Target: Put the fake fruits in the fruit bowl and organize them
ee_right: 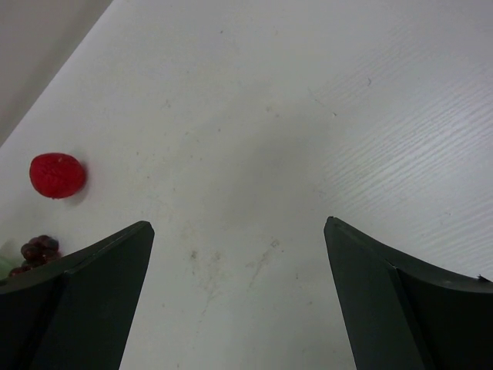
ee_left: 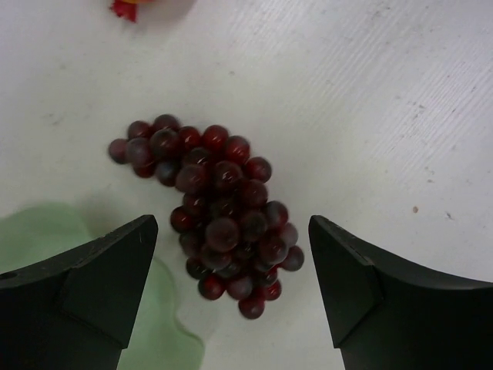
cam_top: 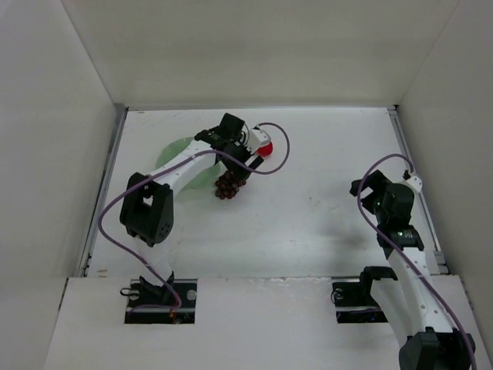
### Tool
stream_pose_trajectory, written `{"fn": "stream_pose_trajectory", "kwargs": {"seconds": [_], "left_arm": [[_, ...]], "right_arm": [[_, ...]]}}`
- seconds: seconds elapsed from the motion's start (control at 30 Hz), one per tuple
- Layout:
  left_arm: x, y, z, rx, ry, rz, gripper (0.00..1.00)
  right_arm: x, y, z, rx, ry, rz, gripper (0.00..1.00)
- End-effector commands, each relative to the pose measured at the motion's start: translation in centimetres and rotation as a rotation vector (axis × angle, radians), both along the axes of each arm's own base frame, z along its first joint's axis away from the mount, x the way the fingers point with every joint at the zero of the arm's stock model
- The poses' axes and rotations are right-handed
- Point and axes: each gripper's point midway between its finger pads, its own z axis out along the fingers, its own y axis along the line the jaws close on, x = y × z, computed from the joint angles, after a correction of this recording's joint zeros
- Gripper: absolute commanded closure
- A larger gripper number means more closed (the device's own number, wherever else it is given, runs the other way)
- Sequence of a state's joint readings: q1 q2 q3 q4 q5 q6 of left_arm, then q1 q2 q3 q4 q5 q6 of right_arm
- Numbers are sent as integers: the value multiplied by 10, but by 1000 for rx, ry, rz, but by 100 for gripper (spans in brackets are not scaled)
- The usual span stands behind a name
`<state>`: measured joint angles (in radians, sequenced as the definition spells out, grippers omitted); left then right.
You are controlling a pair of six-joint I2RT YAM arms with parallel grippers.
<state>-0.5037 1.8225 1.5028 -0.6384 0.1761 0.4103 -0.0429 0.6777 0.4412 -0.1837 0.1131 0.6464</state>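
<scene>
Neither fruit is placed yet: the grape bunch lies on the counter just right of the fruit bowl, the red fruit beyond. The left pincer hangs wide open above the grapes, empty; the right pincer is open and empty too.

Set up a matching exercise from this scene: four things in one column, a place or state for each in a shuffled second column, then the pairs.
Things
1. grape bunch
2. red fruit
3. fruit bowl
4. right gripper

Places or states
A. open over bare table, nothing between its fingers
B. pale green, wavy-edged
C. dark, on the table beside the bowl, below the open left gripper
D. bright, alone on the table, outside the bowl

Pairs: 1-C, 2-D, 3-B, 4-A
</scene>
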Motion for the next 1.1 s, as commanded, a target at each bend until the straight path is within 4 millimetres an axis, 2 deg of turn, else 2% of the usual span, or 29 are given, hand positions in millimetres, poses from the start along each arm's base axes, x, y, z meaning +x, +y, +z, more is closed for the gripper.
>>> {"fn": "stream_pose_trajectory", "kwargs": {"seconds": [0.0, 0.2, 0.33, 0.37, 0.47, 0.53, 0.57, 0.6, 0.7, 0.8, 0.87, 0.97, 1.07], "left_arm": [[5, -9, 2, -23, 28, 29, 21], [12, 7, -32, 43, 83, 114, 24], [5, 5, -50, 66, 115, 100, 27], [1, 4, -56, 72, 129, 94, 33], [-10, -1, -66, 60, 176, 72, 62], [-15, -7, -61, 29, 190, 59, 79], [-16, -10, -57, 13, 189, 55, 84], [-17, -15, -48, -10, 182, 42, 90], [-18, -29, -12, -84, 132, 4, 96], [-19, -39, 40, -171, 53, -32, 97], [-16, -38, 79, -230, -16, -39, 97], [-1, -18, 136, -282, -147, 5, 98], [13, 14, 178, -306, -246, 81, 98]], "right_arm": [[-4, -4, 6, -34, -12, -27, 0], [-6, -5, 7, -40, -15, -34, 0], [-6, -5, 6, -37, -11, -31, 0], [-6, -5, 7, -37, -13, -31, 0], [-6, -5, 9, -40, -18, -30, 0], [-6, -5, 10, -41, -21, -31, 0], [-6, -5, 10, -41, -21, -31, 0], [-6, -5, 10, -41, -20, -31, 0], [-5, -5, 7, -40, -9, -32, 0], [-4, -5, 5, -40, -5, -30, 0], [-3, -6, 5, -39, -3, -33, 0], [-3, -7, 4, -38, -2, -37, 0], [-2, -7, 2, -36, 1, -39, 0]]}}
